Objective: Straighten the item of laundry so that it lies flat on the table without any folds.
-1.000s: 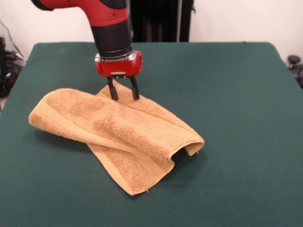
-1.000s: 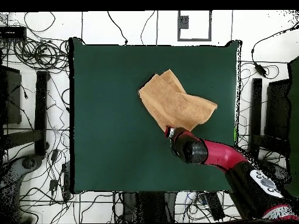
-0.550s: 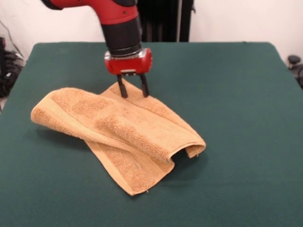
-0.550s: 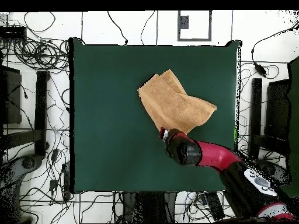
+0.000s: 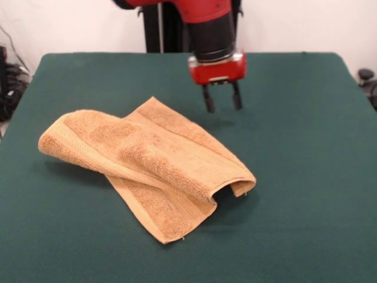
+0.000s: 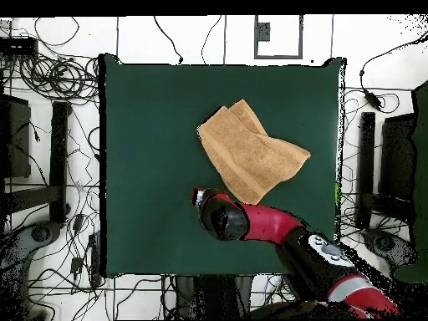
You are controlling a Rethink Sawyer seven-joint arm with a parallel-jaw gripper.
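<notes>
In the front view, the red-and-black two-fingered gripper (image 5: 222, 98) has left the far edge of the small orange-tan terry-cloth towel (image 5: 147, 162) and now hangs beside it over bare dark green felt-covered table (image 5: 306, 147), jaws apart and holding nothing. The towel stays folded over itself, one layer draped across another.

From overhead, the gripper (image 6: 199, 198) sits off the towel's (image 6: 251, 150) corner, well clear. No flattening has happened; a fresh grasp seems needed.

In the front view, the towel (image 5: 150, 168) lies folded on the table (image 5: 306, 177), left of centre. The gripper (image 5: 222, 105) hangs beyond its far right edge, apart from it.
</notes>
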